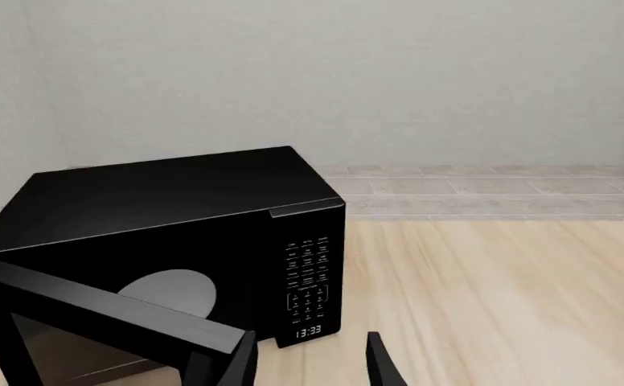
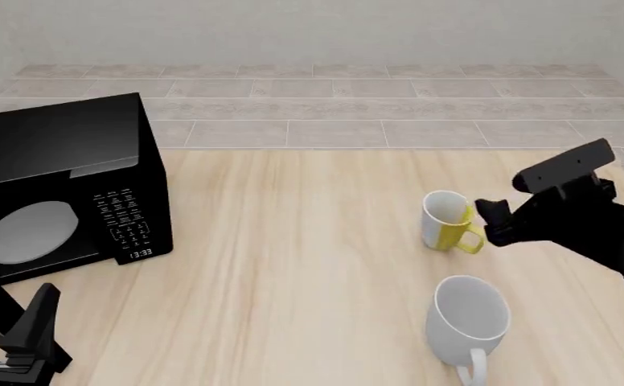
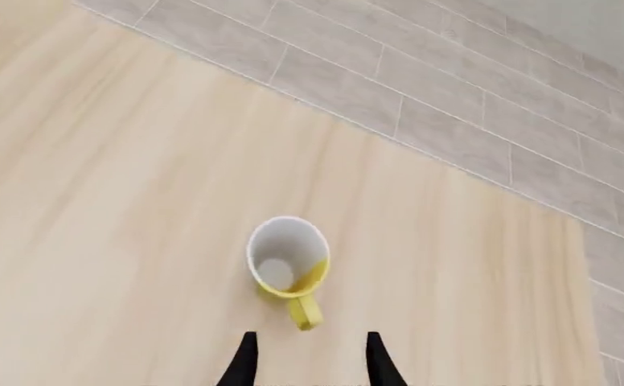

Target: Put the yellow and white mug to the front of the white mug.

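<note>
Front view, left to right: left gripper (image 2: 22,338), fingers apart, empty; black microwave (image 2: 65,185), door open, display read "13:33"; yellow and white mug (image 2: 446,221) upright, empty, beyond the white mug (image 2: 470,318); right gripper (image 3: 309,362) open just beside its yellow handle. Right wrist view also showed the pale inside.

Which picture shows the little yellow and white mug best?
The right wrist view: the yellow and white mug sits mid-picture, showing its open top, inside and handle. The front view shows it small, beside the right gripper. The left wrist view shows just a sliver of it, at the right edge.
</note>
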Action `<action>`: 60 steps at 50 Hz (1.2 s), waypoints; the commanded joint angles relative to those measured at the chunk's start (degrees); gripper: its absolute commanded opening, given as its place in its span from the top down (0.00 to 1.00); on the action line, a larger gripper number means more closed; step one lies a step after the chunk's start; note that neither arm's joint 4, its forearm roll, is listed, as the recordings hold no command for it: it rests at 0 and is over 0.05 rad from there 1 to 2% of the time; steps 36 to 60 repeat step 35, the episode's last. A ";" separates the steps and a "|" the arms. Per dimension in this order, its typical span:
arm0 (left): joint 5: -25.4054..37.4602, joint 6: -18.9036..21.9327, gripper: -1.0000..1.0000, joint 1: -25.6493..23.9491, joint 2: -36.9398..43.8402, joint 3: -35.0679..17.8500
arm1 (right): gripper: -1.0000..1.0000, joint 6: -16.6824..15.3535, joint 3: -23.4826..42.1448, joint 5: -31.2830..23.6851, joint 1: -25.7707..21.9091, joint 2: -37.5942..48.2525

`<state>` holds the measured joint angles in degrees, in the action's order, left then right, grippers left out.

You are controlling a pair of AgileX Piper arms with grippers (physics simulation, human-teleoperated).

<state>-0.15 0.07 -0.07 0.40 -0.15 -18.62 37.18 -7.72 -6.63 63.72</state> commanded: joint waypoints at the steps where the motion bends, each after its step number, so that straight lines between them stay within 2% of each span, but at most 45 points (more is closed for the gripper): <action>1: 0.00 -0.01 0.00 0.00 -0.01 0.00 | 0.00 2.40 -4.56 -1.25 -1.60 -13.60; 10: 0.00 0.00 0.00 0.00 0.01 0.00 | 0.00 2.10 -6.21 -4.13 -1.59 -22.74; 13: 0.00 0.00 0.00 0.01 0.00 0.00 | 0.00 3.60 -6.76 -4.85 -0.85 -27.69; 23: 0.00 -0.01 0.00 0.00 0.00 0.00 | 0.00 2.76 -8.73 -3.29 0.81 -33.86; 27: 0.00 0.01 0.00 0.01 -0.01 0.00 | 0.00 3.84 -8.92 -2.08 0.33 -34.10; 32: 0.00 0.01 0.00 -0.01 0.00 0.00 | 0.00 1.82 -10.08 2.22 0.78 -32.65; 35: 0.00 0.01 0.00 0.00 0.00 0.00 | 0.00 1.94 -10.86 5.23 0.98 -32.67; 60: 0.00 0.01 0.00 0.00 0.00 0.00 | 0.00 1.94 -10.86 5.23 0.98 -32.67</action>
